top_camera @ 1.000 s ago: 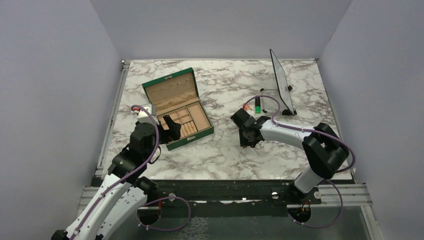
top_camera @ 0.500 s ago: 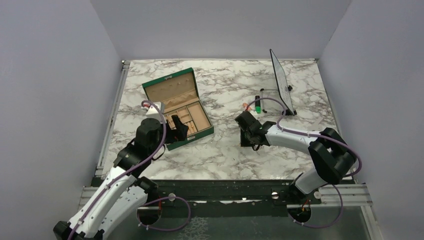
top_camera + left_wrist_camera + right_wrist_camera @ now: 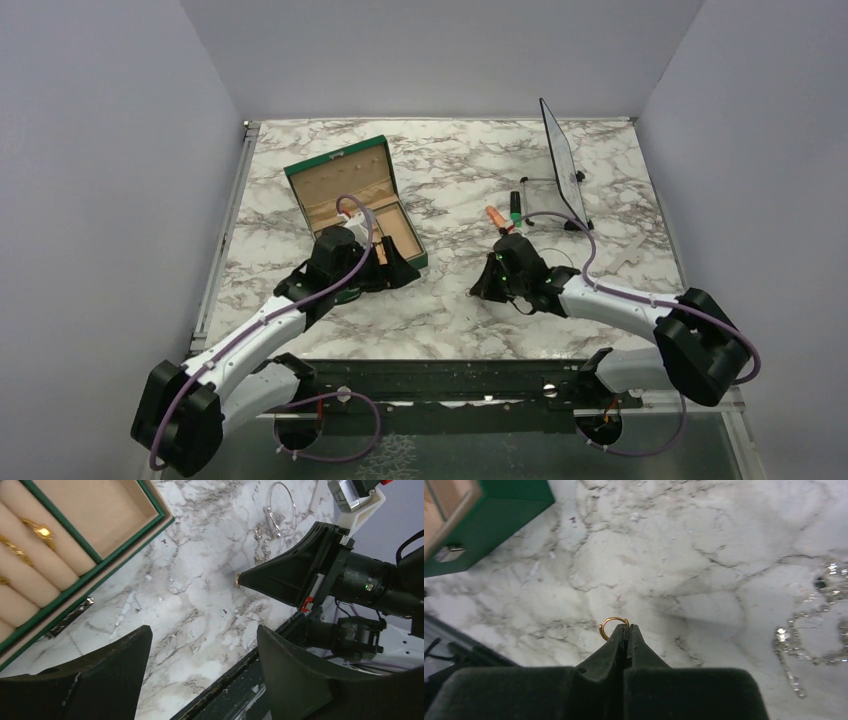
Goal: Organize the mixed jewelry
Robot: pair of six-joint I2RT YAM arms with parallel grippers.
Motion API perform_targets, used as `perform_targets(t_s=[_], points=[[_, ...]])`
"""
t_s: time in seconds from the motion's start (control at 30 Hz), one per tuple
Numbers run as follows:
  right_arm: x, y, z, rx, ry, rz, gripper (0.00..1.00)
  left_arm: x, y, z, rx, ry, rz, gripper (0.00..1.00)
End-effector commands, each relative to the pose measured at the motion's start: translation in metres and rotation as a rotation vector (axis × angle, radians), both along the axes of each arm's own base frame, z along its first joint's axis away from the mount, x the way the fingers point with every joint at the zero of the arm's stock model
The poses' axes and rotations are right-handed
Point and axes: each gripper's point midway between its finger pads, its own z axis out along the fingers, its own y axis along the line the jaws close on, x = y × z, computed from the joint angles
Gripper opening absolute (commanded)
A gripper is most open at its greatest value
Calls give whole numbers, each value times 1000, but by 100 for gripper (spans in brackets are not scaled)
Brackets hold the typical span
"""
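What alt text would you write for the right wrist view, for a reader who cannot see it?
The shut right pincer pinches a small gold ring at its tips, over a marble table. A corner of a green box shows at upper left, and a silvery chain lies on the table at right.

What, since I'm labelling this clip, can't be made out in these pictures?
- Top view: the left arm hides much of the green box tray.
- Right wrist view: the right claw tips hide part of the ring.
- Right wrist view: the chain is cut off by the right edge and blurred by glare.
- Left wrist view: the green box runs off the left edge.
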Motion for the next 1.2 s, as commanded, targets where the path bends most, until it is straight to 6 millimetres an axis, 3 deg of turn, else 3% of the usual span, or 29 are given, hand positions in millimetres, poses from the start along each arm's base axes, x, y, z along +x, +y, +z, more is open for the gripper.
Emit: perform_targets(t_s=[0.0,0.17,0.37,0.53,0.8,1.07,1.17], points=[[-2,37,41,273,-30,38,1,0,-37,28,-229,6,-107,77],[-6,47,59,349,-46,75,1,2,-50,20,-241,50,-143,74],[-7,55,83,398,-86,137,1,-2,-64,21,-241,43,-198,50],[-4,57,97,400,-119,150,1,-8,-72,19,-235,54,-229,47],[-6,62,101,439,-104,160,1,-19,-90,16,-225,71,-313,55],[-9,61,98,441,-92,161,1,-18,-92,12,-219,68,-302,33],[-11,61,96,442,-88,164,1,-18,-93,10,-220,77,-301,30]])
